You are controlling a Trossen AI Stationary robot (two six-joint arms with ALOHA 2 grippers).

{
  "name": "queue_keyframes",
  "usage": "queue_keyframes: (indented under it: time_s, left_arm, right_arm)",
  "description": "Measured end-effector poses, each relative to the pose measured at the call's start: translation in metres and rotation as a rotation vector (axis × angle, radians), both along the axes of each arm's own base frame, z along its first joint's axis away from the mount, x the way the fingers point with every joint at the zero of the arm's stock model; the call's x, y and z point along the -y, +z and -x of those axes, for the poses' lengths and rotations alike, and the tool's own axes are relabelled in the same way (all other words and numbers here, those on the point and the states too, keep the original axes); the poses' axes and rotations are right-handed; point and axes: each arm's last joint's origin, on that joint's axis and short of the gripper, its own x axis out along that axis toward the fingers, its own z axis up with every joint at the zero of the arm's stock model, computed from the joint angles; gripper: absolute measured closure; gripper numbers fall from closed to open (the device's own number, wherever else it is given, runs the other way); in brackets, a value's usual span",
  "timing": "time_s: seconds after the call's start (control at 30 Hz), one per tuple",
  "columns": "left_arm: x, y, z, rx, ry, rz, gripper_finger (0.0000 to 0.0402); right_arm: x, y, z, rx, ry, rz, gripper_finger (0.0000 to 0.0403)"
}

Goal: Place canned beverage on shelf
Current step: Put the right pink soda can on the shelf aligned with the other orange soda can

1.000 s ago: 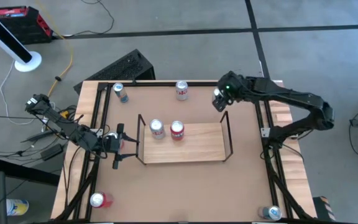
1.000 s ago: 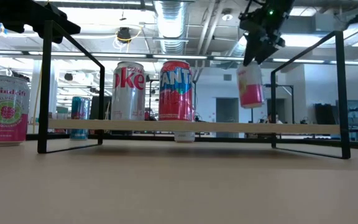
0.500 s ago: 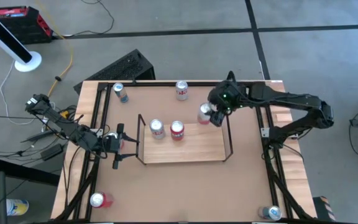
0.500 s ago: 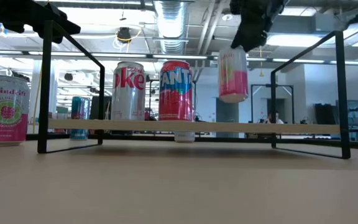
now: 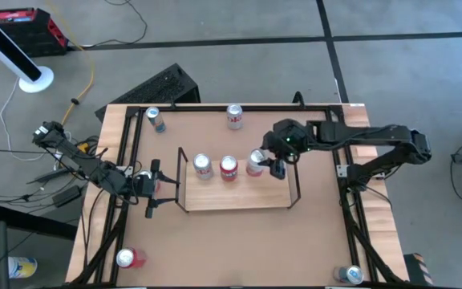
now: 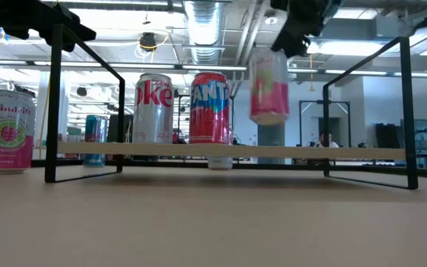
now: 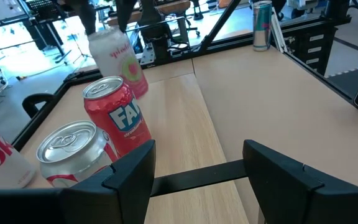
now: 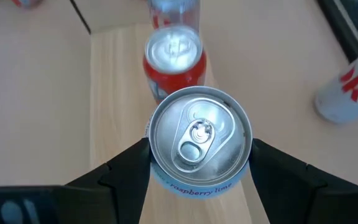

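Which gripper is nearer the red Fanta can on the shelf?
Right. The right gripper holds a pink-and-white can just beside the red Fanta can, above the light-wood shelf. The left gripper waits off the shelf's left end.

Held can [image 6: 269, 85]: pink lower half, pale green-white upper, silver top. Shelf [image 5: 247, 191]: light wood board, thin black wire uprights. On it, red Fanta can [image 6: 209, 108] with blue-white lettering; silver Diet Coke can [image 6: 153, 108] with red letters. Right gripper [image 5: 264, 163] black. Tabletop [image 5: 215, 241] brown, black rails. Spindrift can [image 6: 4, 131] white and magenta.
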Motion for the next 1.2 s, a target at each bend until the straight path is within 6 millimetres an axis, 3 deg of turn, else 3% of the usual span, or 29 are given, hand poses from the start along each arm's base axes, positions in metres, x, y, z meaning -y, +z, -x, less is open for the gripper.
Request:
queue_keyframes:
  time_s: [0.7,1.2]
  left_arm:
    - [0.000,0.000,0.000,-0.001,0.000,-0.001,0.0174]
    - [0.000,0.000,0.000,0.000,0.000,0.000,0.0174]
  right_arm:
    - [0.000,-0.031,-0.016,-0.091,0.130,0.045,0.0129]
    - [0.000,-0.033,-0.019,-0.098,0.091,0.010,0.0128]
